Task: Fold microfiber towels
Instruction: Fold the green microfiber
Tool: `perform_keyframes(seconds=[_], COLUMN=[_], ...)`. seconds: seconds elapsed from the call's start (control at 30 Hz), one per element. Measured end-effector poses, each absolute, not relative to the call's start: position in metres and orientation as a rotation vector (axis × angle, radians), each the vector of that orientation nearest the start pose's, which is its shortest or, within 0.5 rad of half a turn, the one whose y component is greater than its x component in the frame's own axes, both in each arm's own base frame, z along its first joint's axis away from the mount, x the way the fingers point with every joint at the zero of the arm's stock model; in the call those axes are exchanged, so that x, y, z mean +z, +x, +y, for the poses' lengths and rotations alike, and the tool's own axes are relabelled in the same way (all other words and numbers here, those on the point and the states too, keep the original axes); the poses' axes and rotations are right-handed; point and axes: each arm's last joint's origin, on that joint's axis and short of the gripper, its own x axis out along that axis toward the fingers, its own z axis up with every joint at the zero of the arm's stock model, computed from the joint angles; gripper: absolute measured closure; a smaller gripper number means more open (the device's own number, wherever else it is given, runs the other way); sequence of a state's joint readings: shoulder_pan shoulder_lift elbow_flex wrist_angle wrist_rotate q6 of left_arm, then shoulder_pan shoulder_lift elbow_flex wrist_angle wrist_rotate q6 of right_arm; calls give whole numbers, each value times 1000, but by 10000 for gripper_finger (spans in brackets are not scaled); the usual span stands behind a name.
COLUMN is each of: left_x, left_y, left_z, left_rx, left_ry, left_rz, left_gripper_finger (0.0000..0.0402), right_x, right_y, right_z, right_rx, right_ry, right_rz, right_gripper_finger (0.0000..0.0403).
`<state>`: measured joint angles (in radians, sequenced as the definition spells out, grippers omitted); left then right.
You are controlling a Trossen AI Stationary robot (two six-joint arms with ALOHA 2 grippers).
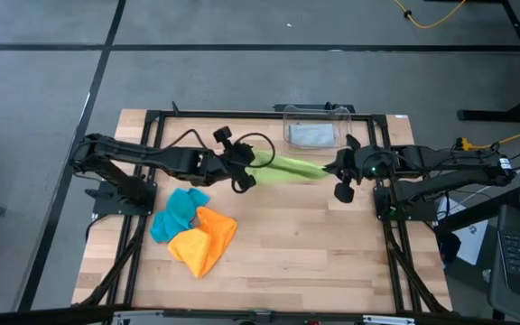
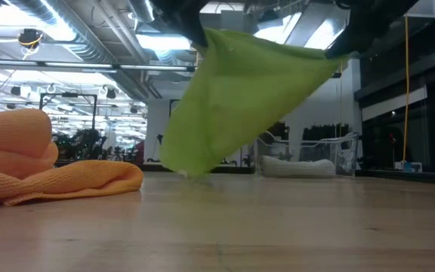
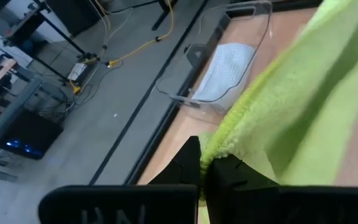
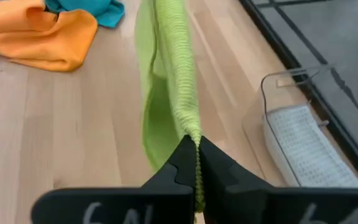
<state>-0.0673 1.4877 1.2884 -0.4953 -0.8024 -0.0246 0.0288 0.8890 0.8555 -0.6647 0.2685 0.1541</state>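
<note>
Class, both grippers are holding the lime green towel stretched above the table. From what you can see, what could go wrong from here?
1. The left gripper and right gripper each pinch only a thin edge of the lime green towel, so a corner might slip out.
2. Its lowest corner hangs just above the table and could drag and crease the fold.
3. The clear plastic bin holding the light grey towel sits just behind the stretched towel and might get nudged.

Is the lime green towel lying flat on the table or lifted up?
Lifted: the lime green towel hangs stretched between the left tool and right tool, its lowest corner near the table.
</note>
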Motion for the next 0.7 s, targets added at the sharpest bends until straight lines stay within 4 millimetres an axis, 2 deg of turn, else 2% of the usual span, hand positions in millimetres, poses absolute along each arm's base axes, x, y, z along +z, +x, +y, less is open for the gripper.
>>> perform_keyframes(seconds=[0.27,0.53,0.7], left_x=[320,320,321], left_y=[319,318,318], left_z=[0,1,1], left_rx=[747,782,807], left_ry=[292,305,314], left_rz=[635,631,627], left_gripper_finger=[401,402,401], right_x=[297,299,317], right_y=[173,174,174], right_z=[-1,-2,-3], right_rx=[-224,-255,-272], right_ry=[61,16,-33], right_rz=[697,676,622], right_gripper_finger=[399,399,399])
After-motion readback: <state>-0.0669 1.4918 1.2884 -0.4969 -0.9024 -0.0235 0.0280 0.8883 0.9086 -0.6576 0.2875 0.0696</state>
